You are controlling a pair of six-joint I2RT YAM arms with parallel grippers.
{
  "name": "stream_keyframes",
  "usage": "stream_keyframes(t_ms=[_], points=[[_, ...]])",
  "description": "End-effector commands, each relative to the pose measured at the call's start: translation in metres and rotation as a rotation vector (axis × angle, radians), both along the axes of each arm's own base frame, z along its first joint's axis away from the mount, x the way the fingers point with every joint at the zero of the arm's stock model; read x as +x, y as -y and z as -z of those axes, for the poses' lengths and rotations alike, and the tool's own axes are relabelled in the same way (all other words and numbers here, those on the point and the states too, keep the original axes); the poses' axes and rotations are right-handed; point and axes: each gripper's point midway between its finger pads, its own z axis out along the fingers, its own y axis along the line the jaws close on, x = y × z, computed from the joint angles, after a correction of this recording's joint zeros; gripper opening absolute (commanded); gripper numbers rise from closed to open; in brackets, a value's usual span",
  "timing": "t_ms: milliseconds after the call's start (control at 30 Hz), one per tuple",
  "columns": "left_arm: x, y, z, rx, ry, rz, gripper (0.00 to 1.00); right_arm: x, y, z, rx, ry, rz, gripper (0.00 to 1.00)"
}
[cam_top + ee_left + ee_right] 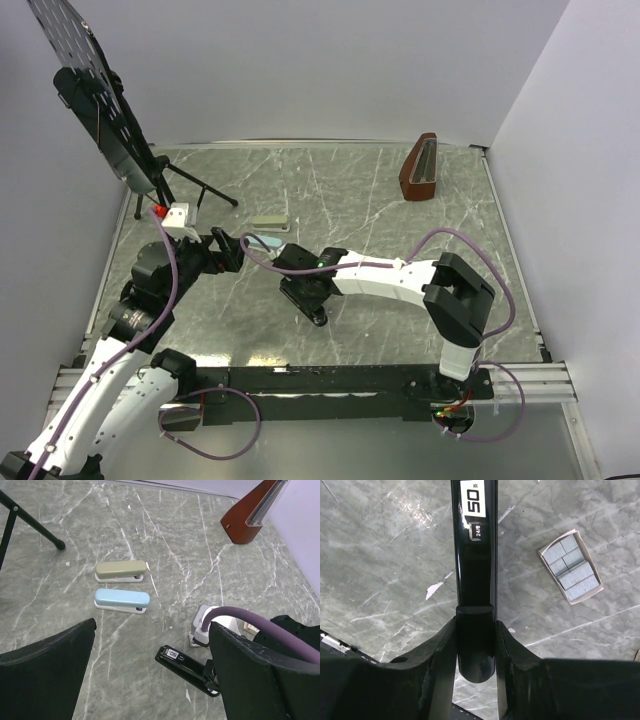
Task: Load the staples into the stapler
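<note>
Clamping black stapler (476, 580), right jaws either side — marked "50", "24/8"

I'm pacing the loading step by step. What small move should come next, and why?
Probably lower the open left end effector to the black stapler's free end and lift its top. The right end effector clamps the other end, the stapler looks closed, and the staples lie in their open box.
</note>
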Motion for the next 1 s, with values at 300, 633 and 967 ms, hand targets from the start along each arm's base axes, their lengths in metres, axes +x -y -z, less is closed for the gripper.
stream_keyframes(t_ms=[300,633,967], points=[[0.000,0.000,-0.015,-0.011,0.065,0.011,0.99,0.070,0.085,-0.114,0.098,0.212,0.238,0.05],[-0.001,-0.001,-0.015,-0.012,0.070,0.006,0.99,0.141,0.252,-0.111,0.014,0.261,0.728,0.05],[-0.002,-0.001,-0.016,-0.013,0.074,0.010,1.00,0.183,0.347,-0.055,-0.025,0.180,1.006,0.06]])
